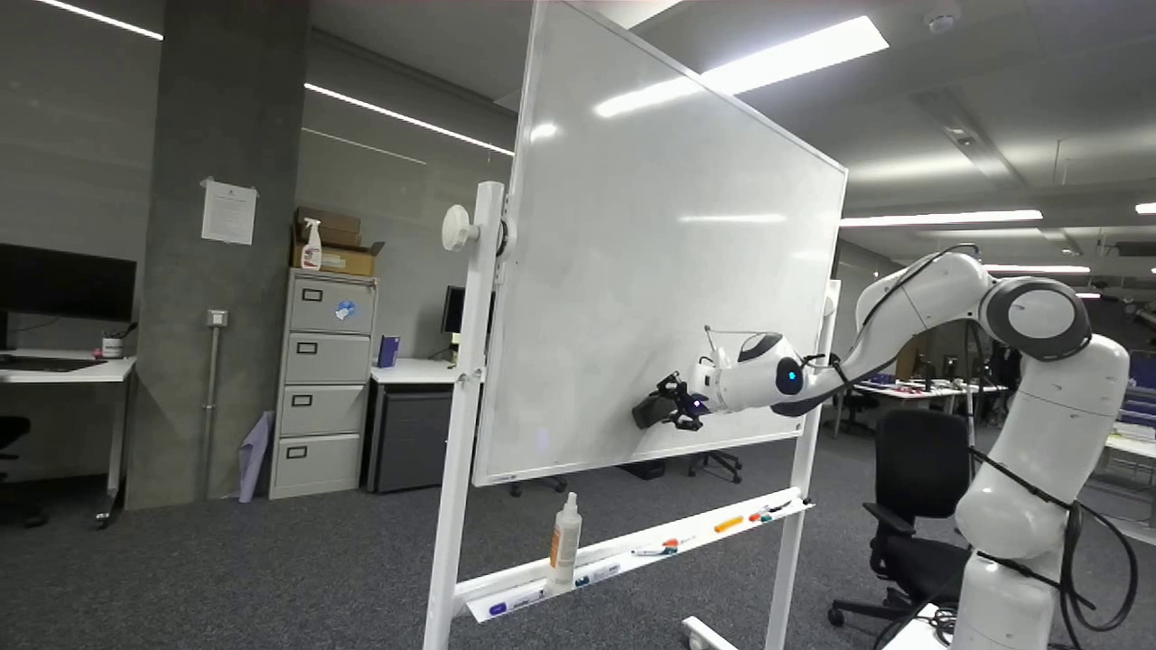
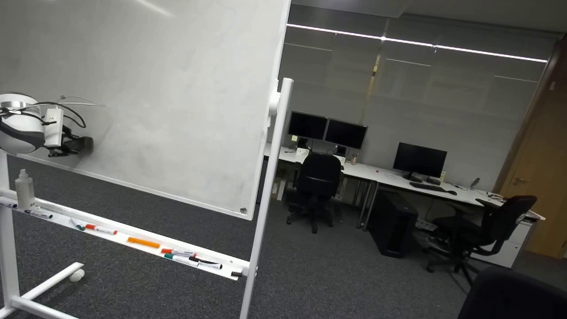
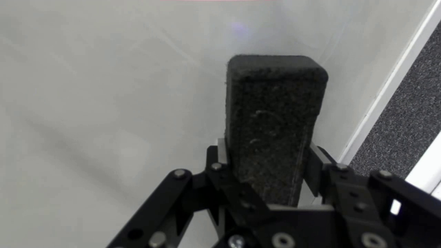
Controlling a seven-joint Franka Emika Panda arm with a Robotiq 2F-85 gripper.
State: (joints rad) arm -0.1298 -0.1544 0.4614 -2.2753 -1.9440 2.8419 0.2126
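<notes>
Press the dark-grey felt-like rectangular block (image 3: pixel 275 113) flat and evenly — pinched in the black two-finger gripper (image 3: pixel 270 156), sits low at the glossy white-framed whiteboard (image 1: pixel 623 262) — cannot tell whether touching.

Black block (image 3: pixel 272 127), rounded corners, pale scuffs; clamped between fingers (image 3: pixel 313 174); low at whiteboard (image 1: pixel 650 253)

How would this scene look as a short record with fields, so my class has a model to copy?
Grip: gripper closed on a black block, holding it by two opposite sides
Place: at the lower part of the whiteboard; whether block and surface touch is hard to tell
Below: tray carrying an upright bottle and several markers
Room: filing cabinet in an exterior view; office chairs in both exterior views
</notes>
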